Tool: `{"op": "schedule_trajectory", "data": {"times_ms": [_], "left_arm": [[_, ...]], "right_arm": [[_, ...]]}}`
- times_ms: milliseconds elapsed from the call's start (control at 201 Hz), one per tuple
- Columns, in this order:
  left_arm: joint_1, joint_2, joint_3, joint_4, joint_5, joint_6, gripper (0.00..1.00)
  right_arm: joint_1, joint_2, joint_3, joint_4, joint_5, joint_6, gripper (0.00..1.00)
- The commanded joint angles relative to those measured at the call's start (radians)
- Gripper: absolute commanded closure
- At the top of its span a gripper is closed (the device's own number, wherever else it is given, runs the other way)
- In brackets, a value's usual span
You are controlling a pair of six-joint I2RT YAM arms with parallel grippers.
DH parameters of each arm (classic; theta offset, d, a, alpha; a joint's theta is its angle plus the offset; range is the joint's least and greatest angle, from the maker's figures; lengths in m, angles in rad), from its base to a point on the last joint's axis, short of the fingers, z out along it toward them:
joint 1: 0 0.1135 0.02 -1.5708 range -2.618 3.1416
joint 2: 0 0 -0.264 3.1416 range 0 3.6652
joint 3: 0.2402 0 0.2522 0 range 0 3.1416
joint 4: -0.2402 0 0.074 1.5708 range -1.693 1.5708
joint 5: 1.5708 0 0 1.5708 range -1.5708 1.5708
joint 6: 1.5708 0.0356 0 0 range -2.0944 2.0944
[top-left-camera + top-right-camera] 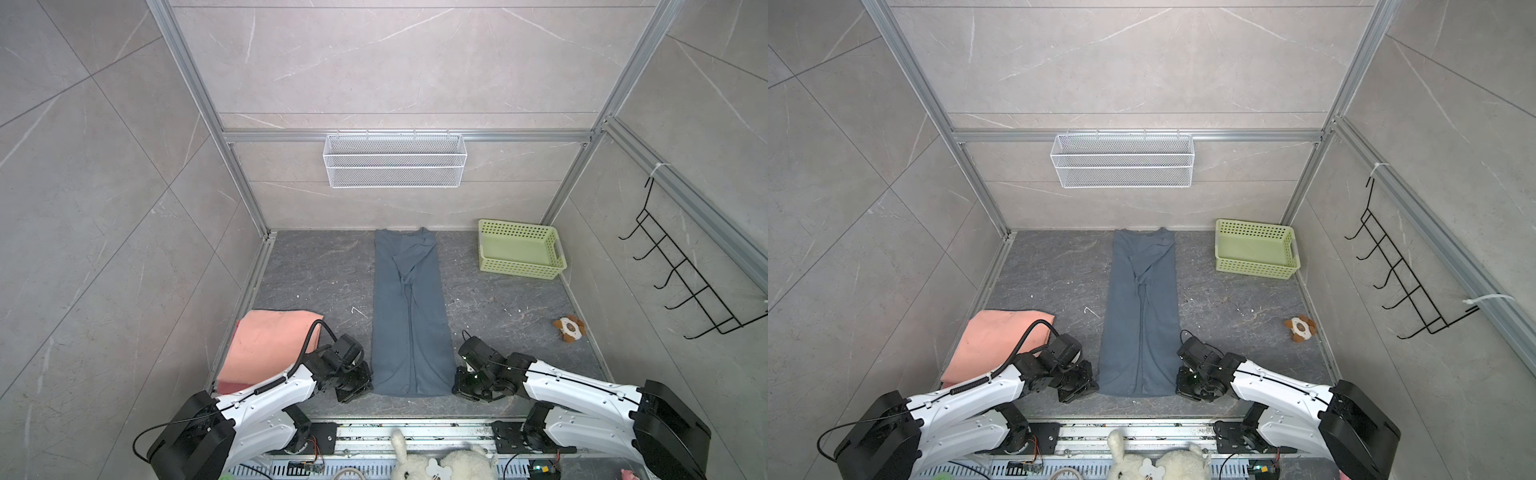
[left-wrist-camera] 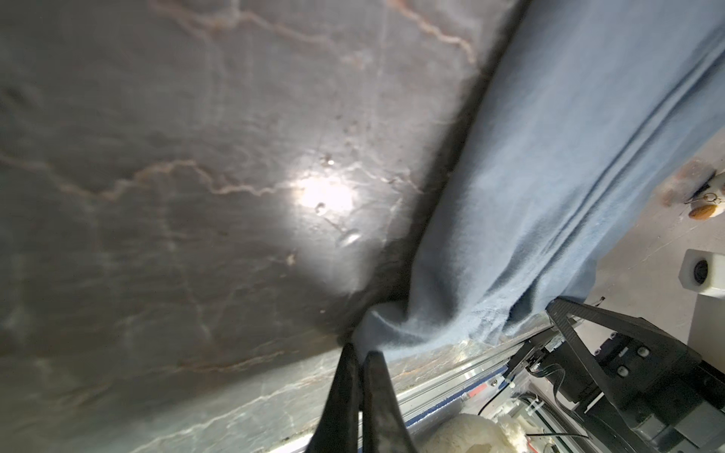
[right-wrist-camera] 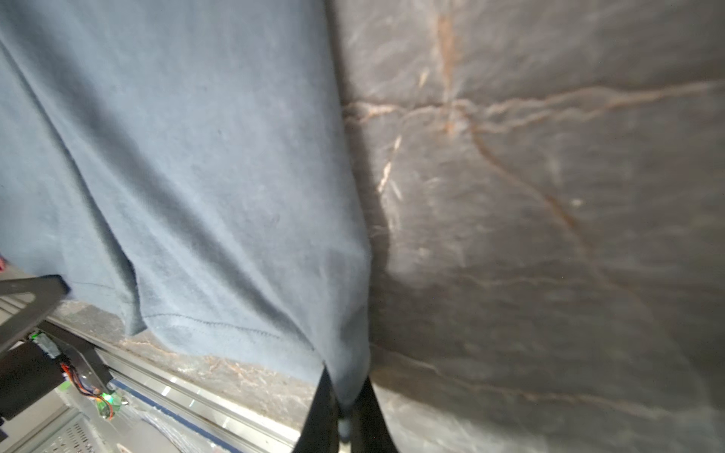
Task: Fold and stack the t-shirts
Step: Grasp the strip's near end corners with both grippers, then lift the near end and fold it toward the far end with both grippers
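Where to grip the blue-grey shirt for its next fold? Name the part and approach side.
Grip the blue-grey t-shirt at its two near hem corners, each from its outer side. It lies as a long flat strip, hem at the near end; the left gripper and right gripper pinch there now.

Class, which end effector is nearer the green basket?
Right. The right end effector grips the blue shirt at its near corner toward the basket; the left end effector grips the opposite near corner, farther off.
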Motion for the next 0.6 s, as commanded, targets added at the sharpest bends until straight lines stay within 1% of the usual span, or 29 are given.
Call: {"op": "schedule_trajectory", "data": {"times_ms": [0,70,139,284,353,418,513,592], "left_arm": [[-0.041,-0.034,0.054,-0.029,-0.053,-0.036,1.00],[-0.053,-0.048,0.075,-0.036,-0.073,-0.046,1.00],[-0.053,-0.057,0.103,-0.050,-0.097,-0.043,1.00],[-0.052,-0.025,0.184,-0.046,-0.140,-0.001,1.00],[-0.048,0.022,0.232,-0.043,-0.176,0.033,1.00],[-0.038,0.082,0.281,-0.034,-0.184,0.067,1.00],[-0.028,0.173,0.355,-0.015,-0.201,0.103,1.00],[0.016,0.247,0.407,0.020,-0.190,0.138,1.00]], "right_arm": [[0.008,-0.042,0.049,-0.096,0.035,-0.048,0.92],[0.007,-0.055,0.079,-0.100,0.042,-0.062,0.91],[0.008,-0.038,0.124,-0.103,0.051,-0.087,0.91],[0.004,0.035,0.241,-0.155,0.130,-0.155,0.92],[-0.006,0.069,0.280,-0.147,0.153,-0.192,0.92],[-0.035,0.109,0.318,-0.145,0.169,-0.224,0.92],[-0.107,0.169,0.369,-0.119,0.164,-0.257,0.92],[-0.164,0.230,0.420,-0.088,0.151,-0.290,0.92]]}}
